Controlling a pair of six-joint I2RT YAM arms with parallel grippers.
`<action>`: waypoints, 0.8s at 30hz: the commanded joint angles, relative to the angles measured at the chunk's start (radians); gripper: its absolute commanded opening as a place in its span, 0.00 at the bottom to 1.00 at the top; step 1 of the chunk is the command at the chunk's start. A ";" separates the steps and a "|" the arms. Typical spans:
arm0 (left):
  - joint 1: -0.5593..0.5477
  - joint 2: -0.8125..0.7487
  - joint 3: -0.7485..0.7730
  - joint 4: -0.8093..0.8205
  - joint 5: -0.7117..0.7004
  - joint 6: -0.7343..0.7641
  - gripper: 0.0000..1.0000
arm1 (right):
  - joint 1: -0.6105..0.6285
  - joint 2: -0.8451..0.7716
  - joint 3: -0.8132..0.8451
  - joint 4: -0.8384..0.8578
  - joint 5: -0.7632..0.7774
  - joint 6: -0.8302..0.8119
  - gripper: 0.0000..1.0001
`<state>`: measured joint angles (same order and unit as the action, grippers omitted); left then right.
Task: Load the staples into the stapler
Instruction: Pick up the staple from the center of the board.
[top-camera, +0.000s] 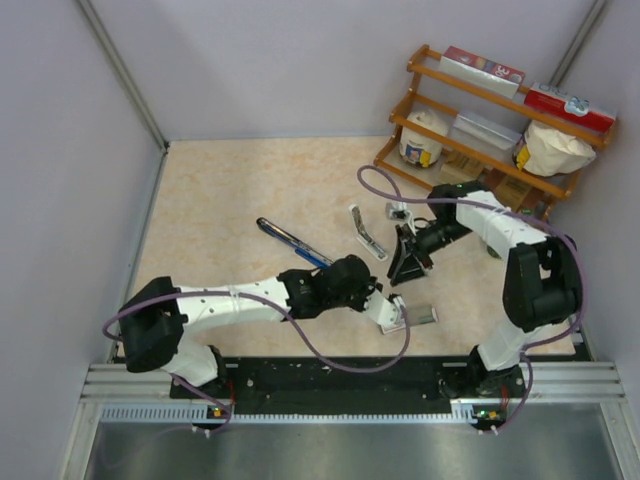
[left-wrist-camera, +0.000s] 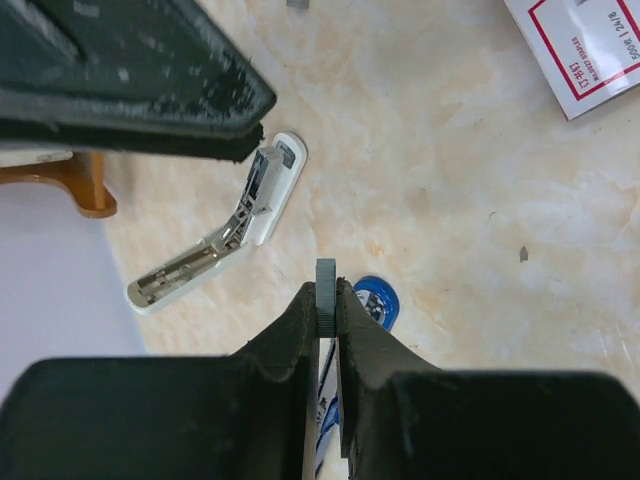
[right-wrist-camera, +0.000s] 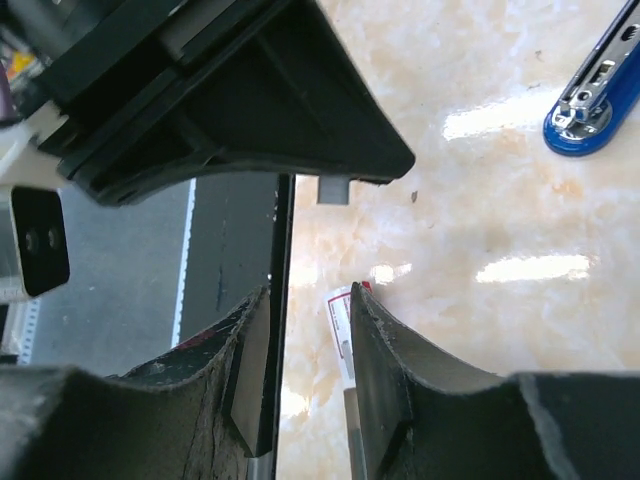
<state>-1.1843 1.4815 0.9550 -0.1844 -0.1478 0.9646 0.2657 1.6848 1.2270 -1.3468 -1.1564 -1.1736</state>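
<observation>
Above the desk (left-wrist-camera: 480, 200), a grey strip of staples (left-wrist-camera: 325, 290) is pinched between the clenched left fingers (left-wrist-camera: 285, 345). The right fingers (right-wrist-camera: 400, 350) are held partly open, gripping nothing.

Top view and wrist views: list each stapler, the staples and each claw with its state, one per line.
blue stapler: opened out on the table
white stapler: hinged open
left claw: shut on staples
staples: one strip, not yet in either stapler
right claw: open, empty

Glossy tabletop (left-wrist-camera: 480, 200); shiny metal inside white plastic stapler (left-wrist-camera: 262, 205); dull grey ribbed staples (left-wrist-camera: 325, 290).
</observation>
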 joint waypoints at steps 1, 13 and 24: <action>0.077 -0.053 0.077 -0.062 0.180 -0.164 0.06 | -0.042 -0.140 0.037 -0.101 0.012 -0.046 0.38; 0.333 -0.006 0.209 -0.191 0.637 -0.490 0.09 | -0.054 -0.712 -0.279 0.561 0.382 0.235 0.46; 0.420 0.075 0.261 -0.210 0.979 -0.658 0.09 | 0.089 -1.048 -0.572 1.006 0.463 0.253 0.66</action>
<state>-0.7734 1.5269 1.1732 -0.3794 0.6437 0.3855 0.3126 0.6495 0.6727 -0.5552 -0.7319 -0.9398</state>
